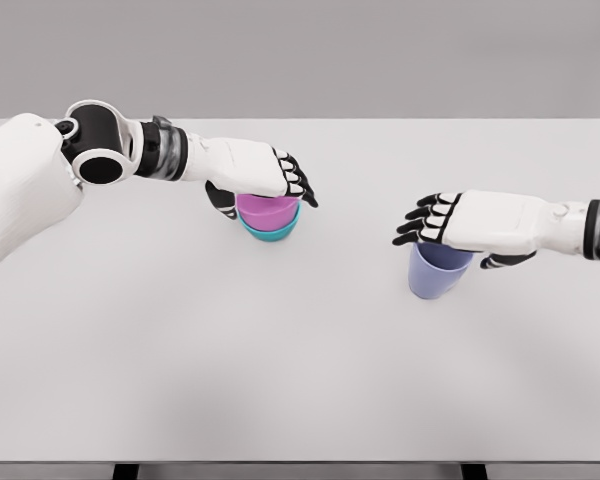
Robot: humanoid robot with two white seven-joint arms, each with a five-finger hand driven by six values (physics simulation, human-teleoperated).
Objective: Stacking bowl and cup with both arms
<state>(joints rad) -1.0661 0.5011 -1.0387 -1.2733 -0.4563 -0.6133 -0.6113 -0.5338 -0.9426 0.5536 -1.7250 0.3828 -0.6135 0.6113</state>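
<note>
The flat white rectangular table (300,380) carries three vessels: two bowls and one cup. The white left hand (270,172) rests over the round pink bowl (267,210), fingers curled at its rim, thumb on the near side. That bowl sits nested in the round teal bowl (273,232). Well apart to the right, the white right hand (460,222) hovers over the rim of the upright lavender plastic cup (435,272).

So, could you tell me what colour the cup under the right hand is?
The cup is lavender blue, seen in the head view.
</note>
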